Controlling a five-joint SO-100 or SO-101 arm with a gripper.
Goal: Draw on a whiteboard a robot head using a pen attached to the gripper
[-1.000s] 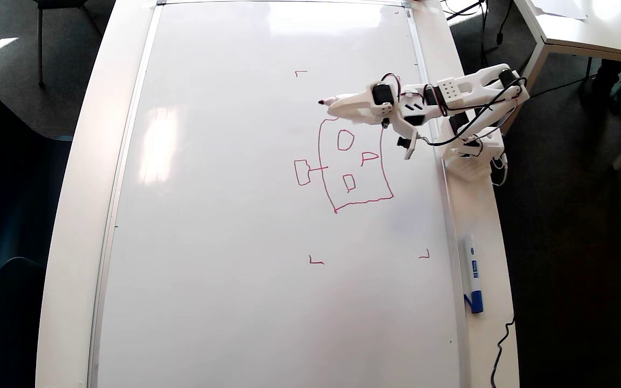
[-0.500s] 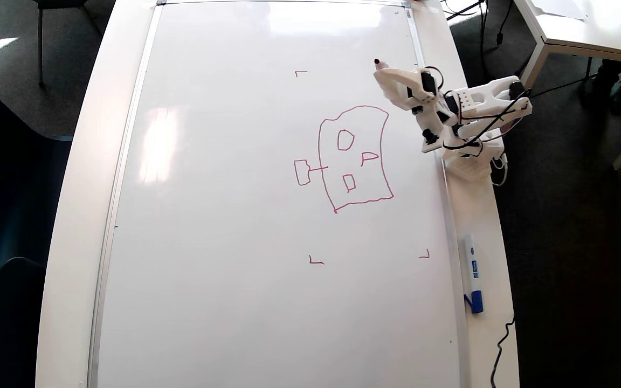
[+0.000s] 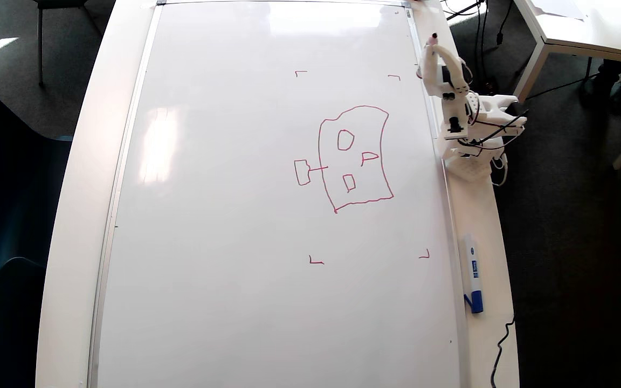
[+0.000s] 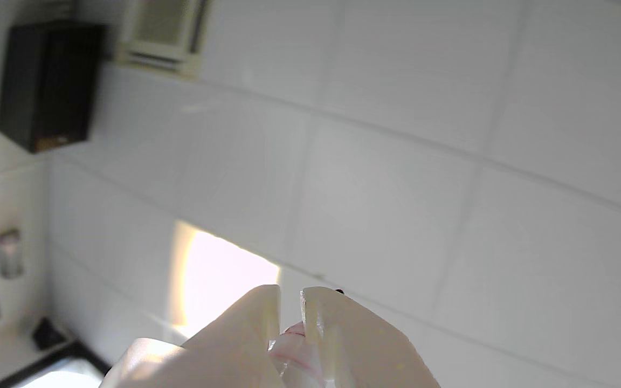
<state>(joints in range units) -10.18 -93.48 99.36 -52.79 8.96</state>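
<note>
The whiteboard (image 3: 224, 258) fills the table in the overhead view. The robot head (image 3: 354, 157) is drawn on it in red: a wobbly rounded outline with three small shapes inside and a small box (image 3: 302, 172) joined on its left by a short line. My white gripper (image 3: 432, 49) is raised beside the board's upper right frame, away from the drawing, and is shut on the pen (image 3: 434, 37), whose dark tip points away from the board. The wrist view faces the ceiling, with the gripper (image 4: 290, 293) at the bottom edge and the pinkish pen (image 4: 295, 338) between its jaws.
The arm's base (image 3: 469, 161) stands on the table strip right of the board. A white marker with a blue cap (image 3: 472, 272) lies on that strip, nearer the front. Small red corner marks (image 3: 316, 261) surround the drawing. Another white table (image 3: 585, 27) stands at the upper right.
The arm has swung from above the top of the drawing towards the upper right and lifted off the board. The gripper now points upward with the pen. The drawing looks unchanged.
</note>
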